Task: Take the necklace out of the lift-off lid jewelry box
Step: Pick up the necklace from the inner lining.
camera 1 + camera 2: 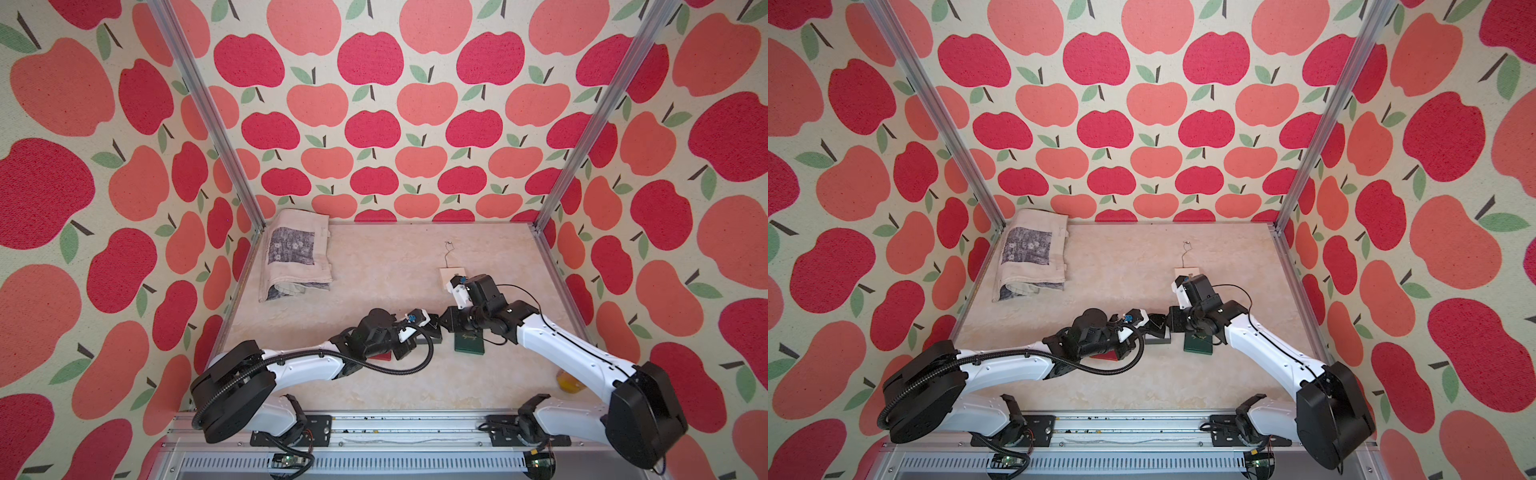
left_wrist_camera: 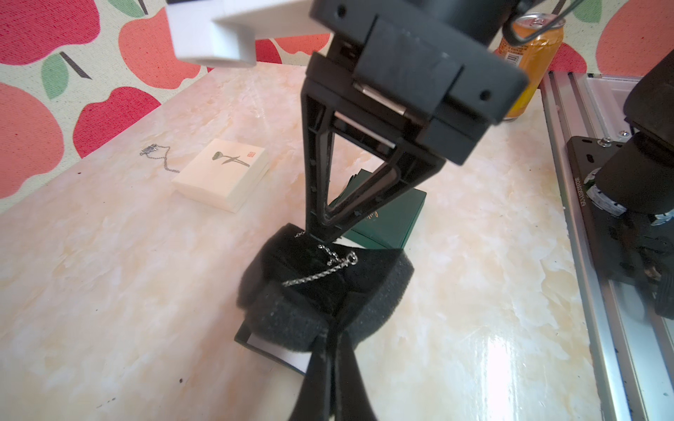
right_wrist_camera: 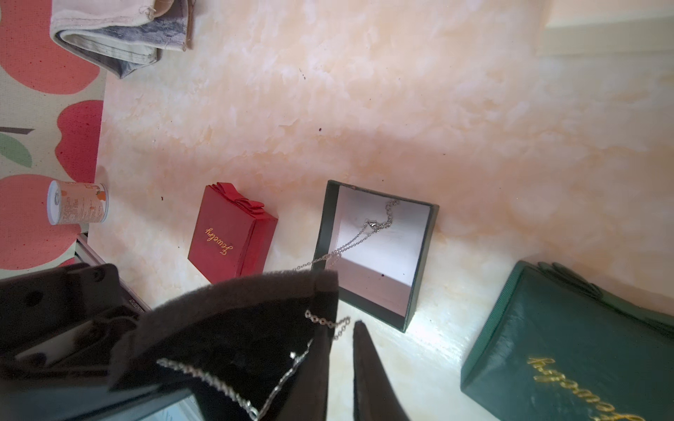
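Left wrist view: left tool (image 2: 331,328) clamps foam insert (image 2: 288,317) edge; right tool (image 2: 321,233) closure unclear.

Gold script "Jewelry" crosses the red gift box (image 3: 233,237), just beside the open green box base (image 3: 372,310). On the base's other side, the green lid (image 3: 547,328) bears the same gold word (partly cut by the frame). The cream box's (image 2: 222,171) red seal is unreadable.
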Action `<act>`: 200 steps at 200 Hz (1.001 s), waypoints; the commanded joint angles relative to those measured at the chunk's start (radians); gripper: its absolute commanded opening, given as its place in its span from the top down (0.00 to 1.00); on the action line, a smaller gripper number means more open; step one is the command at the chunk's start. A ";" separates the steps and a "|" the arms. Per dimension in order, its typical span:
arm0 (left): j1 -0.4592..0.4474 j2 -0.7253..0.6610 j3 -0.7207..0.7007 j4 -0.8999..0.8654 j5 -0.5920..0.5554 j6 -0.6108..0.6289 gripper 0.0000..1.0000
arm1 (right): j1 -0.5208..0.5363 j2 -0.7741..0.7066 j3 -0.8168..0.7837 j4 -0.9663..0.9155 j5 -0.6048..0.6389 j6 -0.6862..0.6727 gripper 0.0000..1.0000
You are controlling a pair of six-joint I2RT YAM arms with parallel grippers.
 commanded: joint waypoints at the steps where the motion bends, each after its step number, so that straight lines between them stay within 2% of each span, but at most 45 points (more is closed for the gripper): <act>1: -0.005 -0.019 -0.011 -0.001 0.000 0.011 1.00 | -0.005 -0.011 0.003 0.005 -0.010 -0.017 0.85; 44: -0.006 -0.012 -0.005 -0.001 0.001 0.011 1.00 | -0.007 -0.026 -0.003 0.031 -0.048 -0.012 0.94; 99: -0.005 -0.006 -0.006 -0.001 -0.003 0.011 1.00 | -0.009 -0.055 0.004 0.014 -0.040 -0.013 0.99; 181: -0.005 -0.012 -0.007 -0.005 -0.012 0.012 1.00 | -0.021 -0.078 0.017 -0.015 -0.031 -0.019 1.00; 190: -0.006 -0.012 -0.008 -0.005 -0.015 0.012 1.00 | -0.022 -0.082 0.016 -0.020 -0.028 -0.020 0.90; 200: -0.006 -0.012 -0.007 -0.002 -0.020 0.011 1.00 | -0.022 -0.087 0.011 -0.017 -0.032 -0.017 0.84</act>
